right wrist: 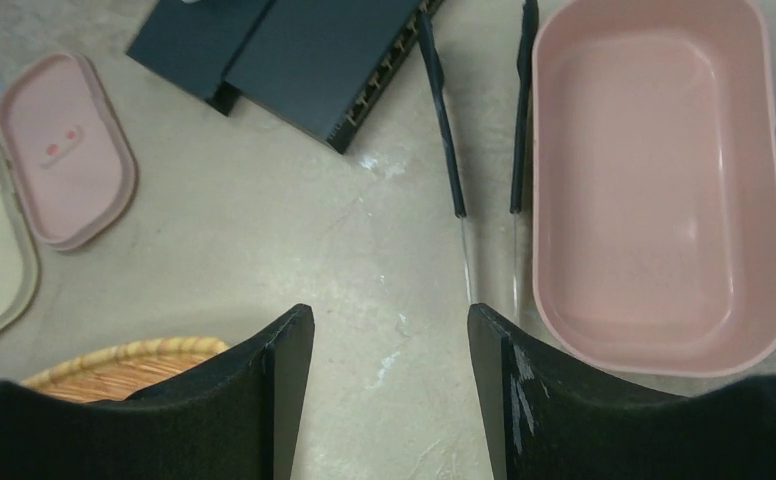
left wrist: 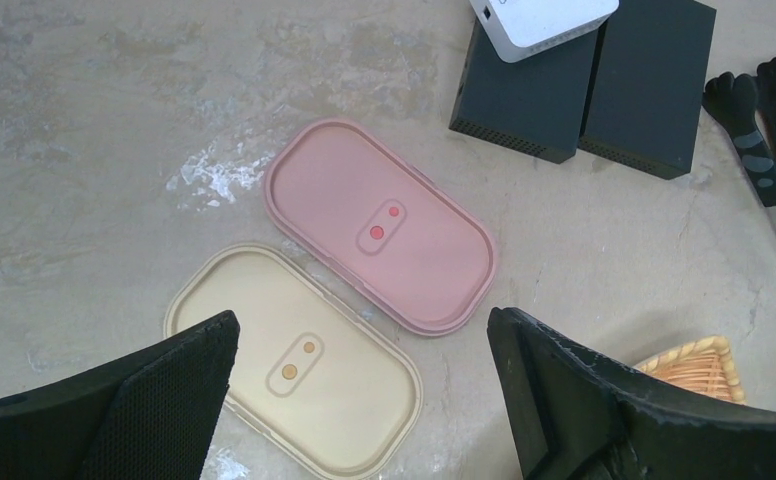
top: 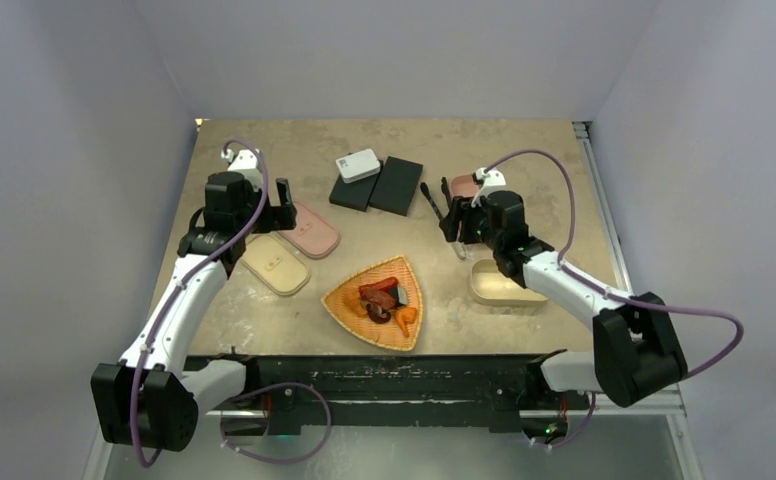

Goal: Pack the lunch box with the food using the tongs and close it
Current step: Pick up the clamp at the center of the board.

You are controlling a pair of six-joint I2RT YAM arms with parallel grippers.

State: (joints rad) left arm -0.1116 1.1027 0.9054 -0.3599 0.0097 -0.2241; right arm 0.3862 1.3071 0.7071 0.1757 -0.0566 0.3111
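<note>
You are on the first step: getting hold of the tongs (right wrist: 444, 150). They lie flat on the table (top: 414, 135), toward its far right side, just beside the empty pink lunch box (right wrist: 654, 180). Your right gripper (right wrist: 389, 390) hangs over their thin silver end. Its jaws stand apart and hold nothing.

The tongs sit more under the right finger than in the gap. So I think you need to slide a little toward the pink lunch box, go down, then squeeze. Watch the box wall, because a finger could bump it.

Your left gripper (left wrist: 364, 400) hangs wide open and empty over the pink lid (left wrist: 379, 225) and the beige lid (left wrist: 294, 365), near the left edge. The food (top: 382, 298) waits in the wicker tray (top: 346, 305) by the near edge. A beige lunch box (top: 486, 285) sits on the right side. Two black boxes (left wrist: 644, 80) and a white device (left wrist: 544, 20) lie close to the tongs' black tips.
</note>
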